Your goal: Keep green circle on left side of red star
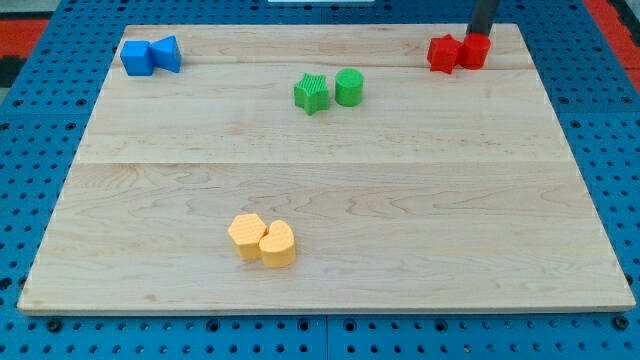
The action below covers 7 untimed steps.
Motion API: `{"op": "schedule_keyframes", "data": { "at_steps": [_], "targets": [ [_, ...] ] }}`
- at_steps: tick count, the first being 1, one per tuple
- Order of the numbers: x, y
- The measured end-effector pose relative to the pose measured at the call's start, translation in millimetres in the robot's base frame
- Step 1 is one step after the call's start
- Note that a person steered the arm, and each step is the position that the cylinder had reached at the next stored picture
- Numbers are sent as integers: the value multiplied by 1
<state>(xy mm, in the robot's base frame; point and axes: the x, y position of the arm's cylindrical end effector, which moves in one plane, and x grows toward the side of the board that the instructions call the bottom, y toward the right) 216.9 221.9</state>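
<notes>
The green circle (pixel 349 87) stands near the top middle of the wooden board (pixel 330 200), touching or almost touching a green star (pixel 312 93) on its left. Two red blocks sit together at the top right: the left one (pixel 443 53) looks like the red star, the right one (pixel 474 50) is rounder. The green circle is well to the left of both. My tip (pixel 481 37) comes down from the view's top edge and stands right behind the rounder red block, against its far side. Its very end is partly hidden by that block.
Two blue blocks (pixel 151 55) sit together at the top left corner. Two yellow blocks (pixel 262 240) sit together at the bottom, left of the middle. The red blocks lie close to the board's top edge. A blue pegboard (pixel 40 150) surrounds the board.
</notes>
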Motion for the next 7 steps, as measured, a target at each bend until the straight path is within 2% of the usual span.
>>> {"op": "schedule_keyframes", "data": {
  "at_steps": [2,3,4,6,7],
  "targets": [
    [4,0],
    [-19,-10],
    [-26,-36],
    [-22,-138],
    [-6,-155]
  ]
}}
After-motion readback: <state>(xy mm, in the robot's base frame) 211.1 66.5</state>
